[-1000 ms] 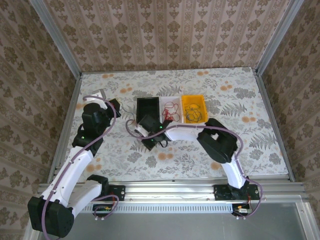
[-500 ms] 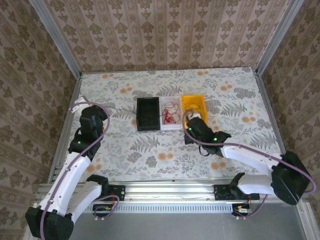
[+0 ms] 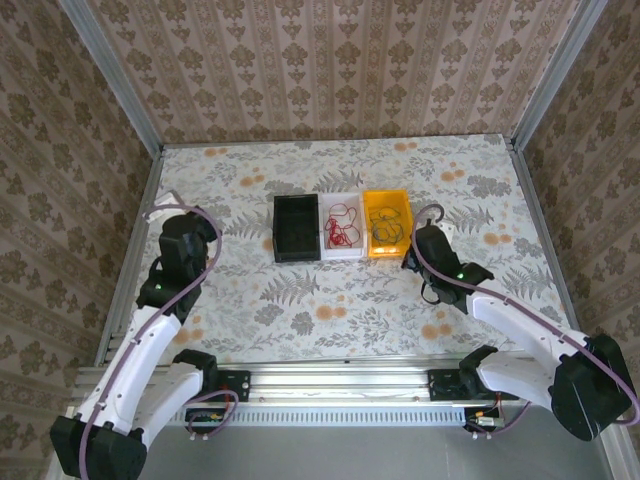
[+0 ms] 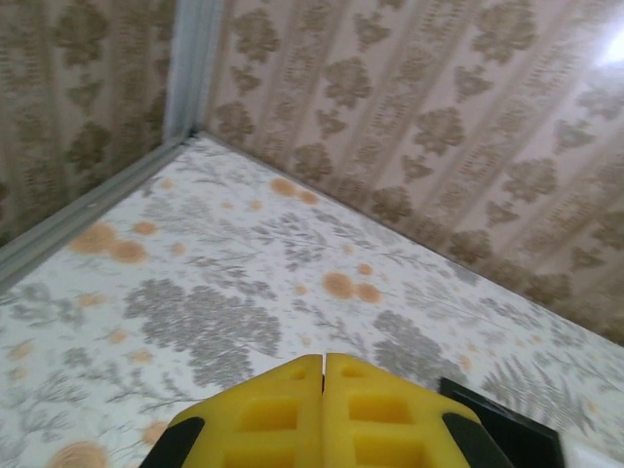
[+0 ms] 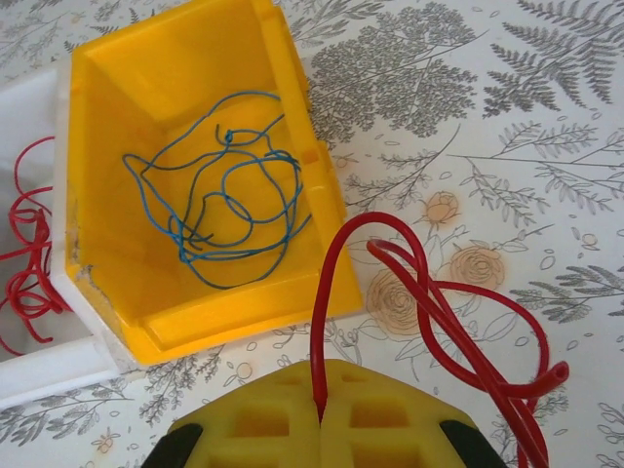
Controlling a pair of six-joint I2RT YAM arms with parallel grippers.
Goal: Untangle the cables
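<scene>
right gripper fingers pressed together, pinching one end of a glossy red cable, its loops over the floral table just right of the yellow bin, thin blue cable tangled inside that bin, red bunch in the white bin, left gripper pressed together, empty

The right tool pinches a red cable looping just right of the yellow bin, which holds a blue cable; at its left, a white bin holds red loops.
</scene>
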